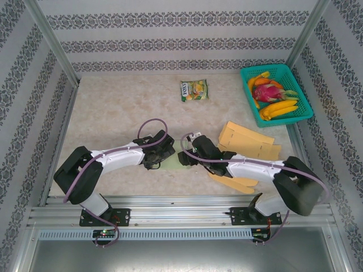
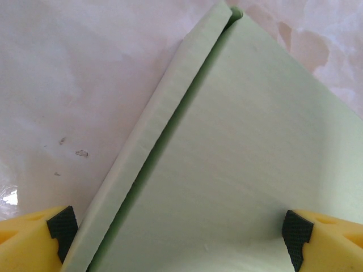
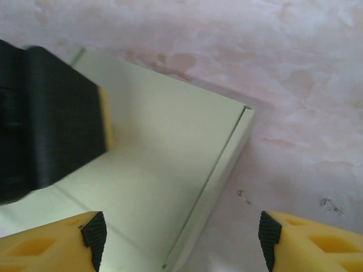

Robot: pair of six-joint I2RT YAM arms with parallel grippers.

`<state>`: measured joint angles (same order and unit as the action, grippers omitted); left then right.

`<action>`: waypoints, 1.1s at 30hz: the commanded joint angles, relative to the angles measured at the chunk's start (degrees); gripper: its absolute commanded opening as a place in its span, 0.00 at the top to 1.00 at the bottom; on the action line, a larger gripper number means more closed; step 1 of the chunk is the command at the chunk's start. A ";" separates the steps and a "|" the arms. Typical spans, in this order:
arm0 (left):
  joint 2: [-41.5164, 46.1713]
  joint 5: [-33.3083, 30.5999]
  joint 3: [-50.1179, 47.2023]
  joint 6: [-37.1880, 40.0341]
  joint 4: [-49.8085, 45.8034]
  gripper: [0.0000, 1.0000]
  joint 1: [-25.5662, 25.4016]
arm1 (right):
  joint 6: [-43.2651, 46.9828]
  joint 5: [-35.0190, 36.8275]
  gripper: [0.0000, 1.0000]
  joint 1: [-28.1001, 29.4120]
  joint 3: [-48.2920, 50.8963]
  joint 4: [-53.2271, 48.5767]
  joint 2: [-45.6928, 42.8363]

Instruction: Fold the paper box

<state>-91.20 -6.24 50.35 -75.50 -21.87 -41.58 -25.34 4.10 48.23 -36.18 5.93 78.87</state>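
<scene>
The pale green paper box [image 1: 173, 163] lies flat on the table between my two grippers. In the left wrist view its wide panel [image 2: 244, 158] runs away from me, with a narrow side flap [image 2: 153, 136] folded up along its left edge. My left gripper [image 2: 178, 235] hangs open low over this panel, its left pad [image 2: 62, 226] next to the flap. In the right wrist view the box [image 3: 164, 147] shows another raised edge flap [image 3: 227, 158]. My right gripper [image 3: 181, 235] is open and straddles that edge, one pad over the box and one over bare table. The left gripper's black body [image 3: 51, 124] sits over the box's far side.
A green basket [image 1: 302, 90] of fruit stands at the back right. A snack packet [image 1: 194, 89] lies at the back centre. Flat brown cardboard pieces [image 1: 247, 141] and yellow pieces [image 1: 232, 182] lie beside the right arm. Metal posts and patterned walls enclose the table.
</scene>
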 commanded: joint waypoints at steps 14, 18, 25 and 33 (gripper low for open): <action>-0.01 -0.55 -3.05 -0.68 -2.74 0.06 -0.78 | -11.50 0.64 0.40 5.25 8.08 0.85 -5.83; 0.05 -0.79 -3.11 -0.83 -2.82 0.06 -0.87 | -11.86 -0.15 0.40 5.90 7.89 2.10 -4.05; 0.27 -1.05 -3.16 -1.05 -3.09 0.06 -1.13 | -12.54 -1.33 0.41 6.00 7.80 4.65 -0.96; 0.32 -1.41 -3.02 -1.05 -3.36 0.06 -1.31 | -13.25 -3.50 0.47 6.00 7.53 6.70 0.80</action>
<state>-90.59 -6.63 49.34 -75.55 -20.64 -41.85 -37.60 2.09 53.52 -28.60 10.61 78.85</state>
